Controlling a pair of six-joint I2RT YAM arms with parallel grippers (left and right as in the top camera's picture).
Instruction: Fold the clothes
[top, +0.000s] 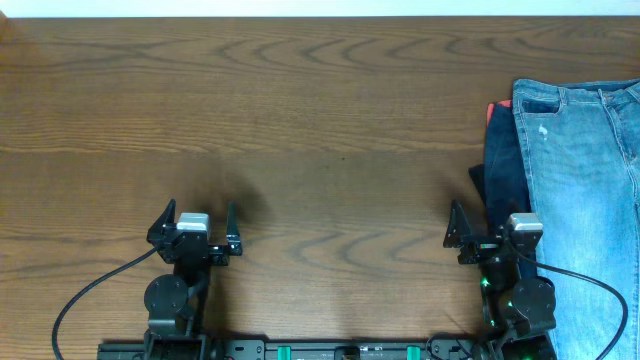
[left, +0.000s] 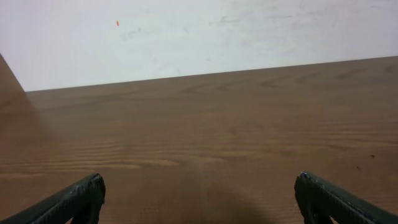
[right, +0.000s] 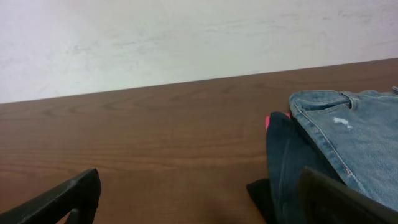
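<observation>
The clothes lie in a pile at the table's right edge. Faded light-blue jeans (top: 585, 170) are on top, over a dark navy garment (top: 503, 170), and a sliver of coral-red cloth (top: 489, 110) shows at the far corner. My right gripper (top: 487, 215) is open and empty at the pile's near left edge, its right finger over the navy cloth. The right wrist view shows the jeans (right: 354, 137), navy garment (right: 283, 155) and coral-red bit (right: 269, 120) ahead of the right gripper (right: 200, 177). My left gripper (top: 201, 208) is open over bare wood, as the left wrist view (left: 199, 186) confirms.
The wooden table (top: 300, 120) stretches wide to the left of the pile. A white wall borders its far edge (left: 205, 37). The arm bases and cables sit along the near edge (top: 340, 350).
</observation>
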